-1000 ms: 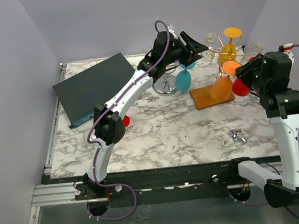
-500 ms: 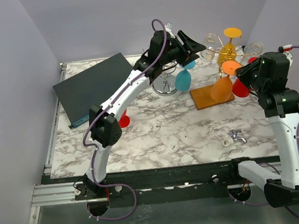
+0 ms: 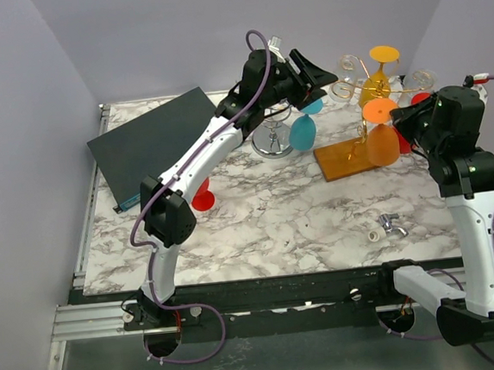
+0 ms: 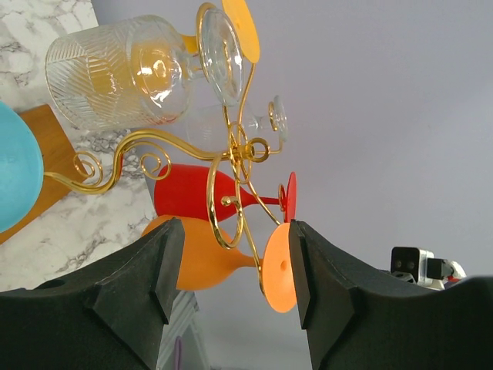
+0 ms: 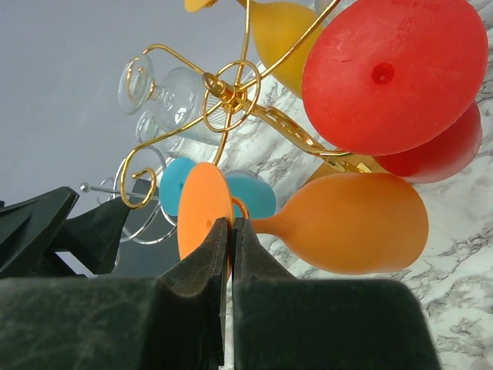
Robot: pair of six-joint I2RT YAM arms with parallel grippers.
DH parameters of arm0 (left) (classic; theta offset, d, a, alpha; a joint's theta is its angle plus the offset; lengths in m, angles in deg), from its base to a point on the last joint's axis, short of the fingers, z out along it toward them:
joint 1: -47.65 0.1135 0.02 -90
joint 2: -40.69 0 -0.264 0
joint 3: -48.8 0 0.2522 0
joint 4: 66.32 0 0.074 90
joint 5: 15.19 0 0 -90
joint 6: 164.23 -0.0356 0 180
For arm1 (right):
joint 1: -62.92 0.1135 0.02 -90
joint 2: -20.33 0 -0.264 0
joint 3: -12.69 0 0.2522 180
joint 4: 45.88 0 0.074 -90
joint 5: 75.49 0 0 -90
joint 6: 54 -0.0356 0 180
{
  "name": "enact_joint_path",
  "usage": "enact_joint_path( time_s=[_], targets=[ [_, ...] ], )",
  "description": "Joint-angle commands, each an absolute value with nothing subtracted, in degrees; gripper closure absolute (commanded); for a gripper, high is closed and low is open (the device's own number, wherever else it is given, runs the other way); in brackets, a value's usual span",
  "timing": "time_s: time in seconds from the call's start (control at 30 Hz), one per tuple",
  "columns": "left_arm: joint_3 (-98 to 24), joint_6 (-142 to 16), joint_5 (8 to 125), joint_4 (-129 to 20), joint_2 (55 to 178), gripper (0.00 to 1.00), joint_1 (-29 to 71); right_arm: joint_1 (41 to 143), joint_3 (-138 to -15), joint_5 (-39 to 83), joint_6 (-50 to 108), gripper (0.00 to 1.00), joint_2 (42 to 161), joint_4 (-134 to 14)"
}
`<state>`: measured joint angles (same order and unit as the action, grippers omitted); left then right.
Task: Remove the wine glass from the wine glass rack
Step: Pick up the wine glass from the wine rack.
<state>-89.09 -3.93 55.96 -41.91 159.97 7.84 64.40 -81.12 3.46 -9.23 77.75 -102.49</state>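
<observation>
Starting nearest the arm bases, a small silver metal fitting [image 3: 391,222] is seen lying on the white marble tabletop [image 3: 267,218], over on the right side. A bit further in, the right gripper [image 5: 231,225] is found raised beside the gold wire wine glass rack [image 5: 231,91]. Its fingers are pinched fully together, with no gap to be seen. The tips are parked right where the stem of the translucent orange wine glass [image 5: 347,223] meets its foot. Whether the stem is actually nipped between them can't be told. That glass is not off the rack yet: it's hung foot up and bowl down, over the brown wooden board [image 3: 336,164] the rack is stood on. A red wine glass [image 5: 385,73] is hung just beside it. Further back, the left gripper [image 4: 235,227] is held up by the rack's left side with its fingers partly open and nothing gripped. A teal wine glass [image 3: 303,132] is seen below it, and a dark flat box [image 3: 152,141] is seen at the far left.
</observation>
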Motion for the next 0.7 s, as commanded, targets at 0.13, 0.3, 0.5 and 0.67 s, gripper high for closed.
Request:
enact_joint_path(
  time_s=[0.13,0.3,0.5,0.67],
  targets=[
    [-87.57,-5.2,55.74,-41.75,155.45,0.37,8.03,64.15,-81.91,4.23,-9.56,0.99,76.53,-103.58],
    [-87.0,-5.33,55.72,-41.75,154.86,0.37,8.02,64.15,-81.37,5.14,-10.7,0.99,75.4,-103.42],
    [-86.71,-5.24,55.83,-41.73,154.59,0.37,8.04,64.15,-79.55,7.48,-12.78,0.99,73.29,-102.65],
    [-86.43,-5.2,55.83,-41.75,154.44,0.37,8.06,64.15,-78.03,9.23,-14.76,0.99,72.29,-101.47]
  ],
)
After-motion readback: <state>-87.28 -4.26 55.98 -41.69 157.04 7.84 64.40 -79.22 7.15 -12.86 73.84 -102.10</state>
